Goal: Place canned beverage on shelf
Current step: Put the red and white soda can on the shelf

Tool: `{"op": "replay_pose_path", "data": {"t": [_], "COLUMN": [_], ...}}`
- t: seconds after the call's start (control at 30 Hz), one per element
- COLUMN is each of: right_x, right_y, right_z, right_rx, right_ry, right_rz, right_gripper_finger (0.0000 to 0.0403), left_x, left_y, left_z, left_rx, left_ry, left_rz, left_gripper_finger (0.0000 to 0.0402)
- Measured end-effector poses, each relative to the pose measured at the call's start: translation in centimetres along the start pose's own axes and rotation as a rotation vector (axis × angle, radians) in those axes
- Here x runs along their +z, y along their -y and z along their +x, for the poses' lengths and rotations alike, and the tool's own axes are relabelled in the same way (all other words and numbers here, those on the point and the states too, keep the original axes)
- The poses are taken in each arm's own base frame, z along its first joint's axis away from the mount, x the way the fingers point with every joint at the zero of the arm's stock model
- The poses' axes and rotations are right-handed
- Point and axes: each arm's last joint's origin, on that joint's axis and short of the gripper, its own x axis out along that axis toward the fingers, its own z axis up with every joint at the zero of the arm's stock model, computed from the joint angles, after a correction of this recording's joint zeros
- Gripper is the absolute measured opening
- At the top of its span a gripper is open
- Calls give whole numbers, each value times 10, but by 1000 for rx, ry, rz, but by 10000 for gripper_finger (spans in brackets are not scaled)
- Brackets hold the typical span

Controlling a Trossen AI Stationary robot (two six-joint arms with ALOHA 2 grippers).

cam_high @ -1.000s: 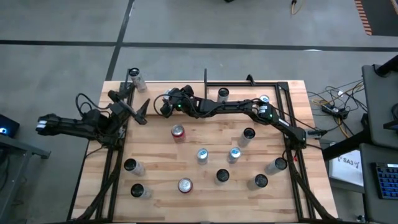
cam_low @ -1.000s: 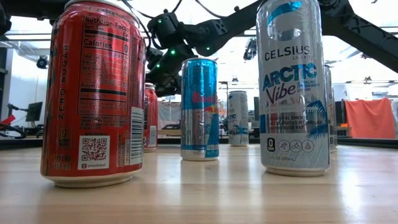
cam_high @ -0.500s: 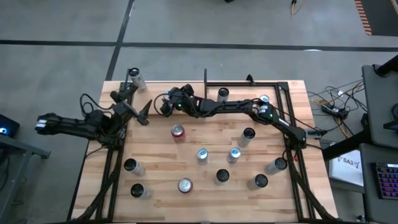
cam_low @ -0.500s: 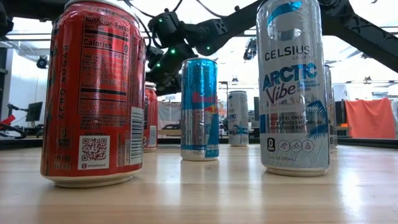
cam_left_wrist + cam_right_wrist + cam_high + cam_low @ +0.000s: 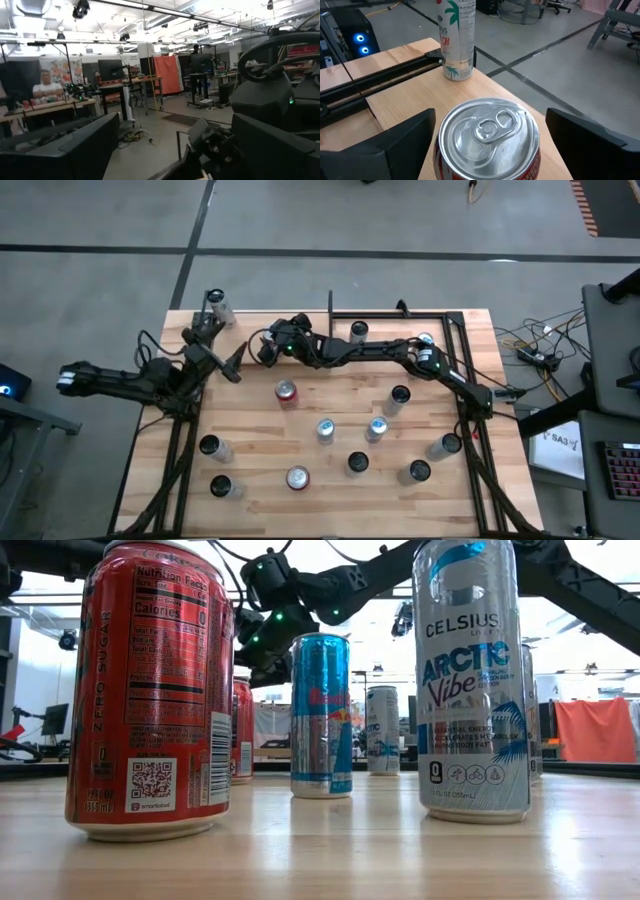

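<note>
We saw the right end effector [image 5: 487,145] spread wide above a red can [image 5: 487,137], its fingers flanking it without touching. The left end effector [image 5: 222,356] hung released at the bench's [image 5: 330,490] upper left.

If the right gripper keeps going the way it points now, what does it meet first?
Most likely the red can, which sits between the open fingers of the right gripper. The white can stands farther on.

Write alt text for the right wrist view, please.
A red can with a silver top stands between the open right gripper's two dark fingers, untouched. Behind it, a white can stands near the wooden table's corner.
</note>
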Motion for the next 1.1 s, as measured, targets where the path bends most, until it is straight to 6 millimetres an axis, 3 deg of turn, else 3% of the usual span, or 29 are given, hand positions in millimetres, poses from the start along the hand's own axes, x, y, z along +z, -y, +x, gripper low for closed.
{"op": "replay_pose_path", "data": {"t": [0.3,0.47,0.73,0.97,1.1], "right_x": [2,8,46,72,74], "right_y": [0,1,-8,-20,-29], "right_z": [-1,-6,-44,-82,-92], "right_rx": [1,5,47,97,118], "right_ry": [6,11,70,113,124], "right_rz": [-18,-65,-167,-243,-286], "right_gripper_finger": [370,370,370,370,370], "left_x": [2,10,13,9,7], "left_y": [8,15,31,43,50], "left_z": [-7,-15,-30,-31,-30], "left_rx": [-95,-216,-452,-486,-486], "left_ry": [-6,4,-19,-64,-68], "left_rz": [-127,-282,-414,-448,-449], "left_gripper_finger": [371,371,370,347,318]}}
